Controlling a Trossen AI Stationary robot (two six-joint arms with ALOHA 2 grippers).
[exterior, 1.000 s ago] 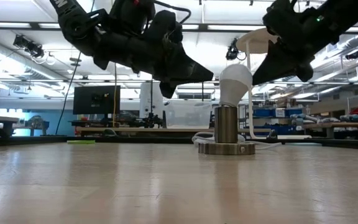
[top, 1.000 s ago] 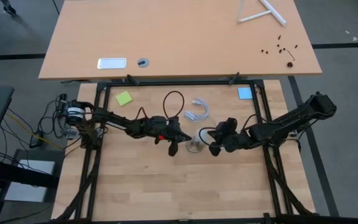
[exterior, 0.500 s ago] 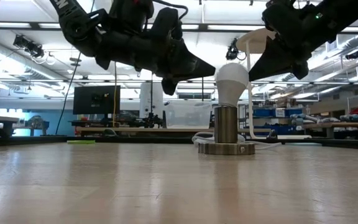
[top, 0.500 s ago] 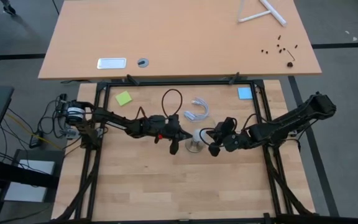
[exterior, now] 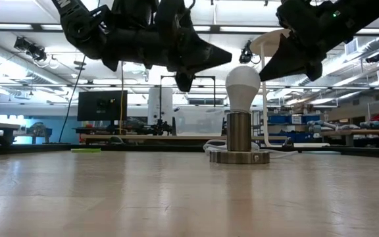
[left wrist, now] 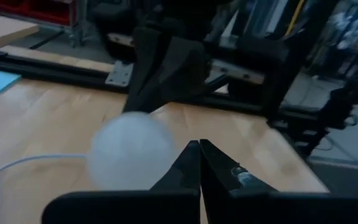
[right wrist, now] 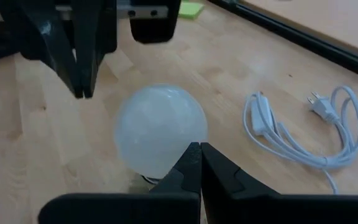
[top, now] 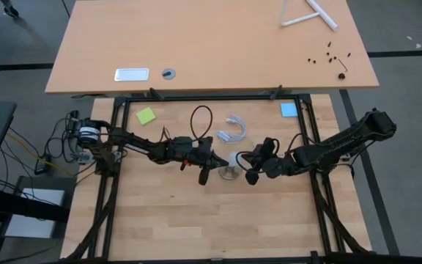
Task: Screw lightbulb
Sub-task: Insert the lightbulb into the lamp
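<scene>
While lightbulb [exterior: 243, 88] stands socketed on wood table [top: 196, 213], both end effectors clenched, lab w/ shelving behind.

wood table [top: 167, 213], socket [exterior: 239, 157], cord [top: 233, 129], green note [top: 146, 116]

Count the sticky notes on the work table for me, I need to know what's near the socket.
2. A green sticky note lies at the far left of the table, and a blue sticky note at the far right. Both sit well clear of the socket. The arms could hide others.
</scene>
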